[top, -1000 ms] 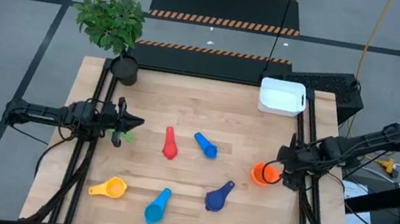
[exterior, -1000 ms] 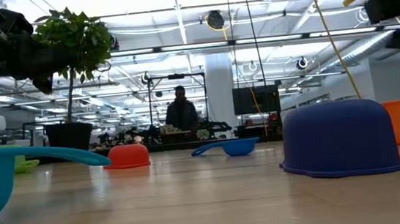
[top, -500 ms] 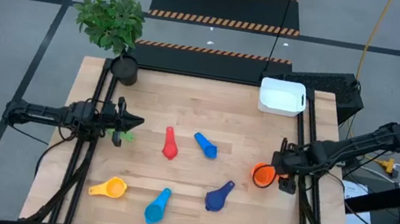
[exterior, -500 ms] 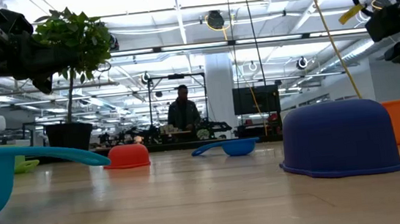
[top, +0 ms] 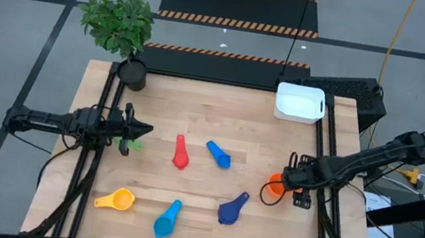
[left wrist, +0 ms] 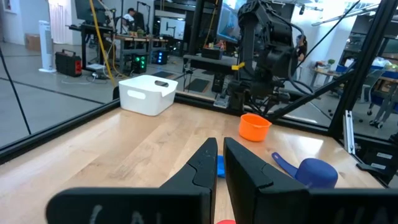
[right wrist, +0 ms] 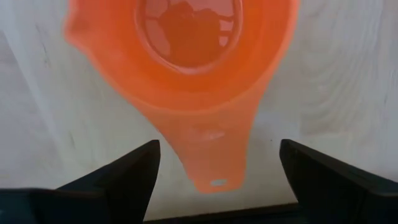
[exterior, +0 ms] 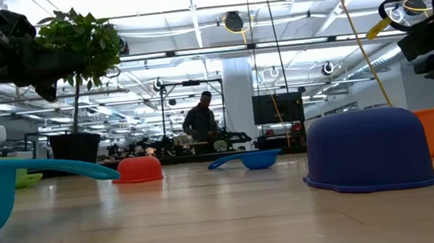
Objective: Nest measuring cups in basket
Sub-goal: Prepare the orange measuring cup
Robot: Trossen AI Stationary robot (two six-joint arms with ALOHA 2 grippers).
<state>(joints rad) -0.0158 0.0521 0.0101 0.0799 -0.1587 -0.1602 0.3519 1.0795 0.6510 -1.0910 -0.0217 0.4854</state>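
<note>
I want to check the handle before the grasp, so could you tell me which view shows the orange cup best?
The right wrist view: the orange cup fills it, upright, handle between the open right gripper fingers. The high view shows it half hidden under that gripper; the low view only an edge; the left wrist view shows it small and distant.

Two dark, jointed arms are showing black cables along their links (a yellow tag is sitting at upper right, low view).
</note>
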